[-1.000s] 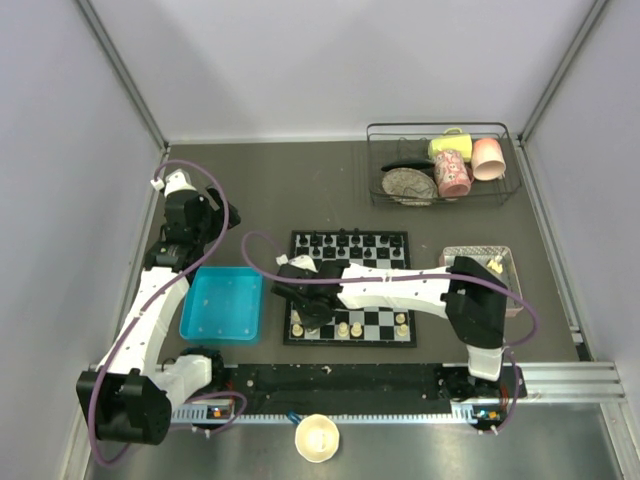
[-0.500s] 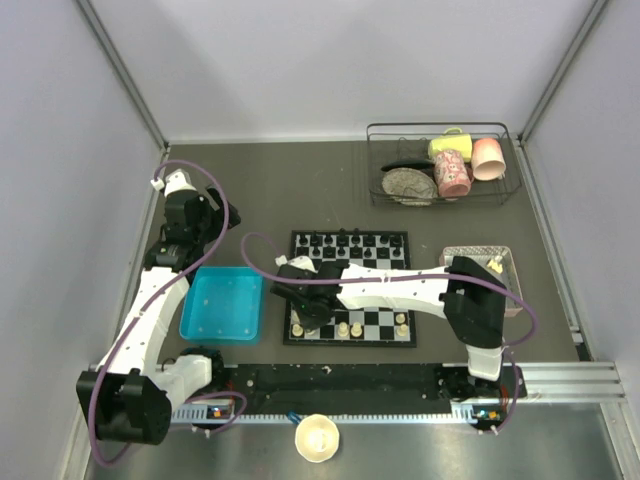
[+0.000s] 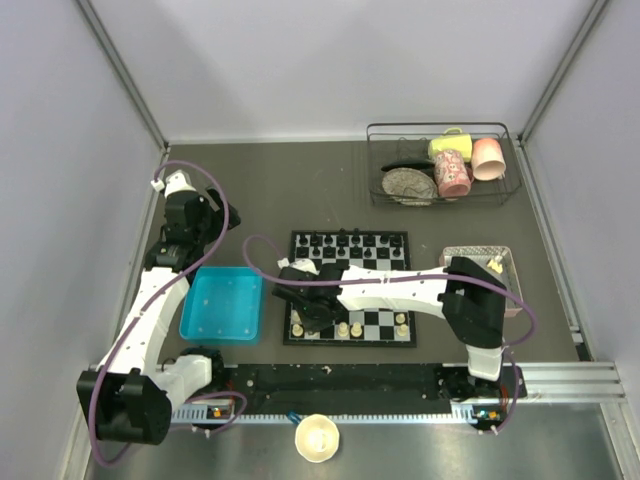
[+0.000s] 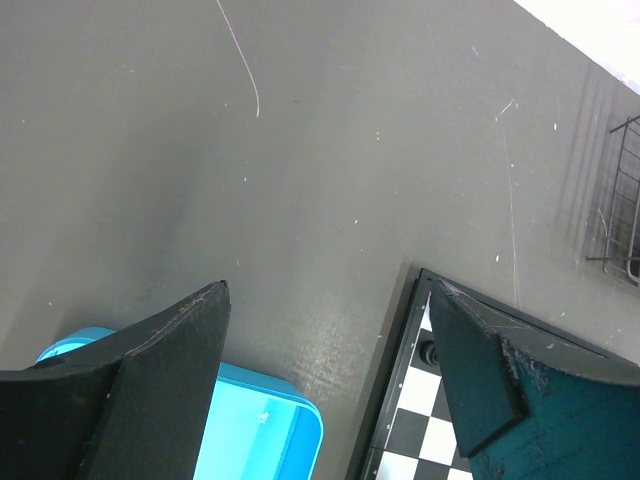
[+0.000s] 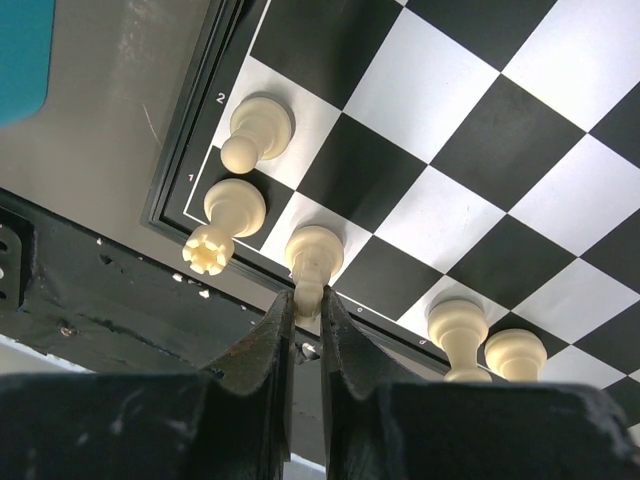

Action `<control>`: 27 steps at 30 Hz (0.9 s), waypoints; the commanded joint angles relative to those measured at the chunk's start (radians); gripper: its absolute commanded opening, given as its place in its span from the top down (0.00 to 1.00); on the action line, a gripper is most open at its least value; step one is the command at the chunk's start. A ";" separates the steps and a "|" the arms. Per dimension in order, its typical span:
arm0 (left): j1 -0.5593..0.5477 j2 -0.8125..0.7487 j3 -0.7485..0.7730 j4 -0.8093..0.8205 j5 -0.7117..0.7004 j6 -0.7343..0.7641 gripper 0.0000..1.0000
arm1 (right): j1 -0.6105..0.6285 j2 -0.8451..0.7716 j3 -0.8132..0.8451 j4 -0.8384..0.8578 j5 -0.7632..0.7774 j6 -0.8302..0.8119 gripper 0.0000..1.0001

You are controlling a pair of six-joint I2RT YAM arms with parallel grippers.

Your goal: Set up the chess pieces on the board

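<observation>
The right gripper [image 5: 304, 305] is pinched narrow on the top of a cream chess piece [image 5: 313, 248], which stands on the board's [image 5: 440, 150] edge row, low in the centre of the wrist view. Two other cream pieces [image 5: 232, 208] stand just to its left, and two more at lower right. The left gripper [image 4: 328, 290] is spread wide above the dark surface [image 4: 300, 150], behind a blue tray [image 4: 255, 425].

Room is tight round the right hand [image 5: 308, 300], pinched on a piece [image 5: 312, 255] at the board's [image 5: 440, 215] near-left corner: a rook [image 5: 225, 225] and a pawn [image 5: 256, 132] stand just to its left, and two more pieces [image 5: 455, 325] stand near on its right. The left hand [image 4: 330, 300] hangs spread over bare bench [image 4: 300, 150] behind the tray [image 4: 260, 430]. The right arm [image 3: 395, 288] lies across the board's middle rows.
</observation>
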 commanded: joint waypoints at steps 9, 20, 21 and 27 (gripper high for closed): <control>0.006 -0.017 -0.002 0.039 0.007 0.002 0.15 | 0.019 -0.006 0.015 0.018 0.007 0.005 0.80; 0.005 -0.017 0.000 0.039 0.007 0.004 0.15 | 0.020 -0.021 0.033 0.035 0.017 -0.001 0.69; 0.005 -0.017 0.000 0.039 0.007 0.004 0.15 | 0.020 -0.025 0.033 0.035 0.018 0.000 0.68; 0.005 -0.018 -0.002 0.038 0.006 0.008 0.15 | 0.019 -0.056 0.047 0.033 0.043 -0.008 0.66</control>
